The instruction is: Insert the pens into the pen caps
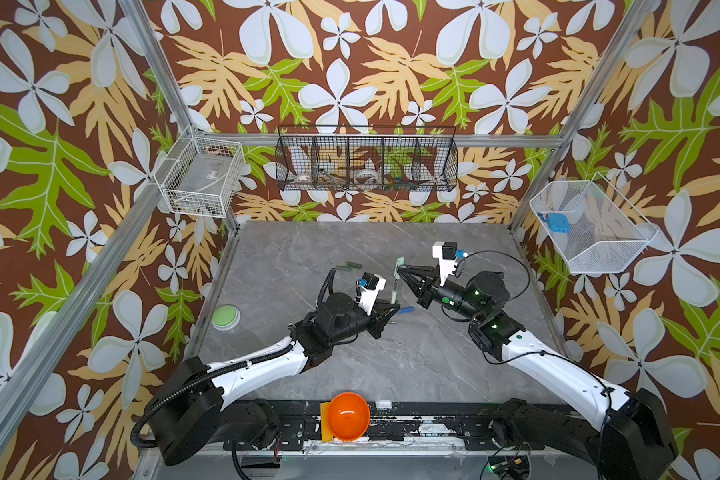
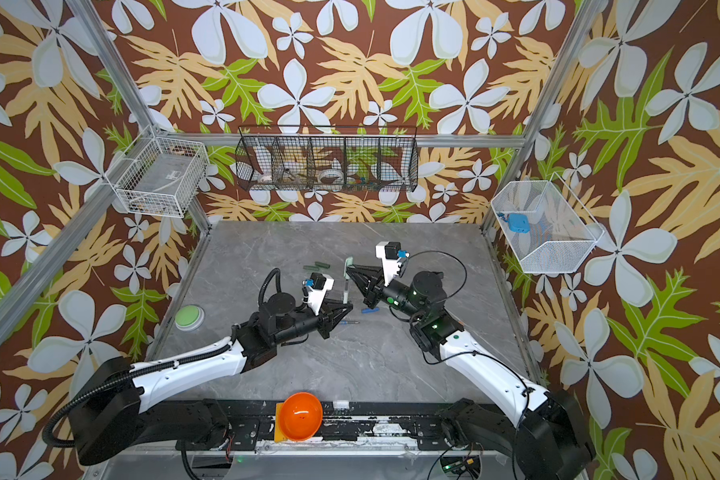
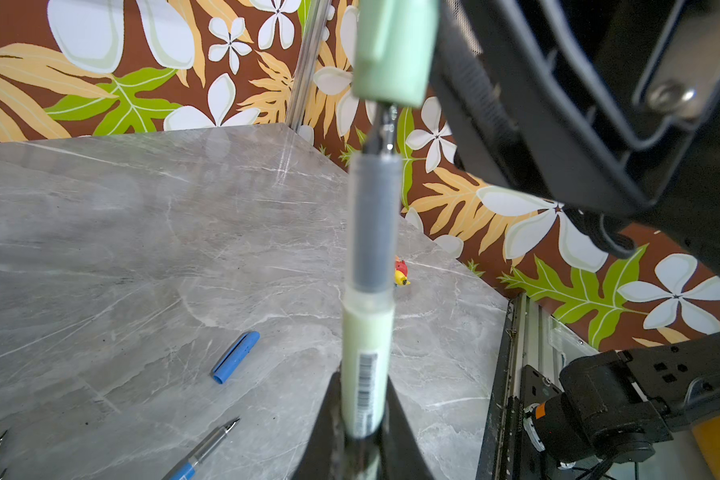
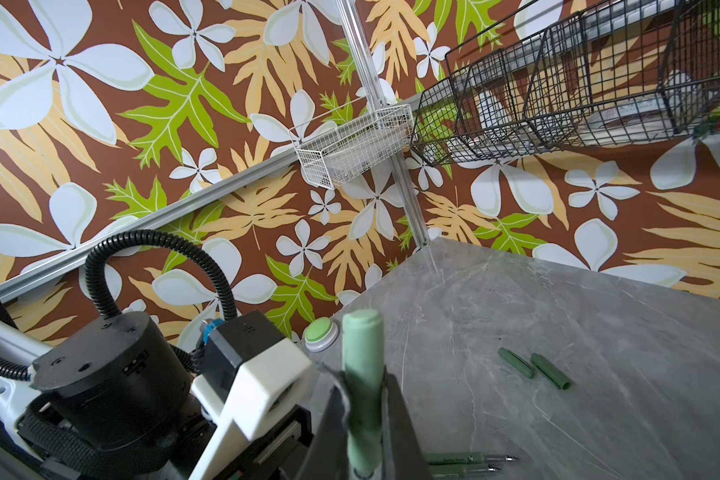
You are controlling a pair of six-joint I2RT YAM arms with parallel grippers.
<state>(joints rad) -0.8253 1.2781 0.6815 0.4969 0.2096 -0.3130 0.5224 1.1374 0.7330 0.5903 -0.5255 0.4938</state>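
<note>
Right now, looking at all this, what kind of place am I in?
Probably a robot test cell: a left arm and right arm working over a marble-look tabletop, boxed in by an aluminium frame with flowered walls and a hanging wire basket.

Left pincer (image 1: pixel 396 308) and right pincer (image 1: pixel 400 270), both clamped, tips near each other.

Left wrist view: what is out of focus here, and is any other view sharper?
Left wrist view: pale green pen and pale green cap, close to the lens, are blurred; blue cap and table are sharp. Right wrist view: the pale green cap is crisper.
</note>
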